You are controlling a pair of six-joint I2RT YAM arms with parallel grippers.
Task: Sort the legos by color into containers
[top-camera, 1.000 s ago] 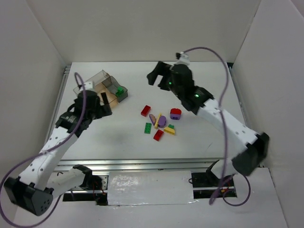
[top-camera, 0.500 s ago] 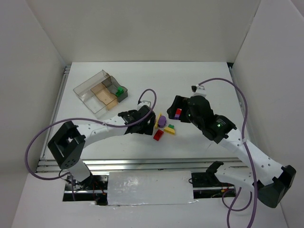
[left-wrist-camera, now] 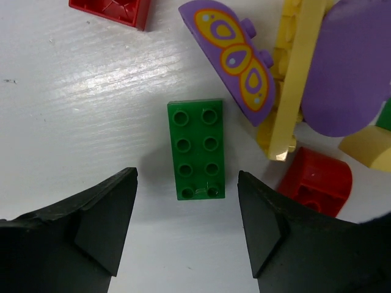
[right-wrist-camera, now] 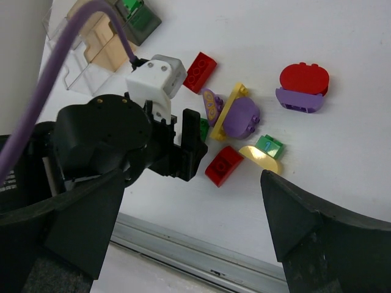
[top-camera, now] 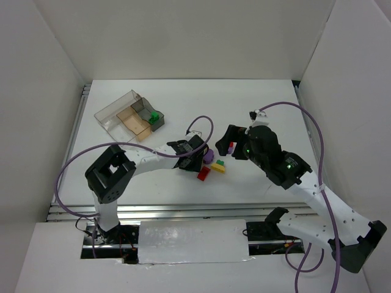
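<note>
Tray: a clear plastic tray w/ clear, tan & smoky-grey compartments (top-camera: 113,116) is seen far left. One small green brick (top-camera: 154,115) is lodged in the grey compartment; no other brick is made out in it.
L gripper: the black left gripper (left-wrist-camera: 186,178) is lowered over a flat green eight-stud brick (left-wrist-camera: 196,149). Fingers are apart, one each side, and the brick is not touched.
Pile: a purple butterfly-print piece (left-wrist-camera: 235,58), a long yellow plate (left-wrist-camera: 293,79) and a red rounded brick (left-wrist-camera: 317,180) lie unsorted just right of it.
R gripper: the black right gripper (right-wrist-camera: 190,180) is held wide apart w/ nothing in it, above the table near a red-on-purple stacked piece (right-wrist-camera: 303,87).
Progress: judged early, approx. one brick binned; the rest is left to do.
</note>
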